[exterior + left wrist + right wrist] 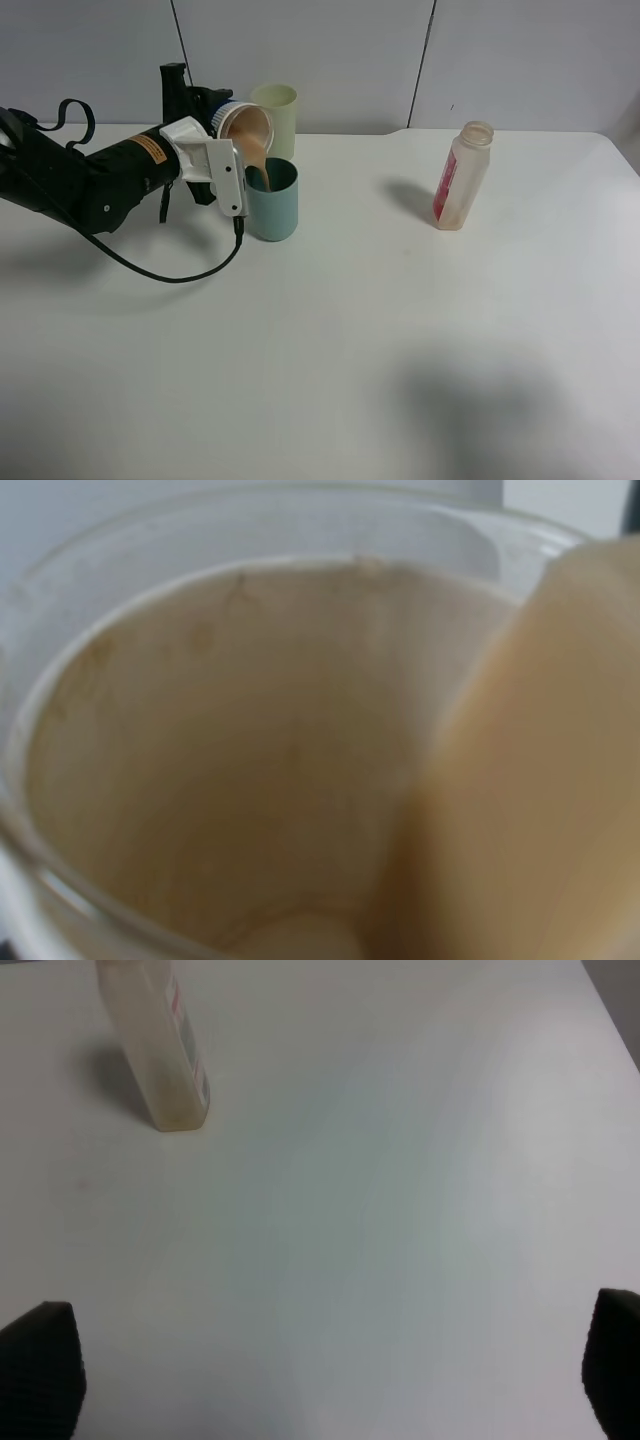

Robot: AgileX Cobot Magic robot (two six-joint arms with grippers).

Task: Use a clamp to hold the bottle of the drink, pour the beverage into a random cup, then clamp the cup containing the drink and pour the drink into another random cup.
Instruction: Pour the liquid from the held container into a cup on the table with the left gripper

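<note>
Left end effector tipping the blue-and-white cup over the teal tumbler; right end effector hanging open over bare table.

The left end effector (222, 150), black with flat white-silver jaw plates, is clamping shut on the short blue-and-white cup with a tan inside (245, 132), holding it tilted with its mouth facing down toward the plain teal blue-green tumbler (273, 200), and a tan stream is running from the cup's lip into that tumbler. Just behind, a pale yellow-green tumbler (278, 110) is standing upright. The left wrist view is blurred, seemingly showing only the cup's tan inside (230, 760). The right end effector (330, 1380) is hanging with its dark fingertips (40, 1370) spread wide, gripping nothing. The small translucent pale-peach plastic bottle with a pink-red label (462, 175) is standing upright on the white table (380, 330), well apart from the cups.
</note>
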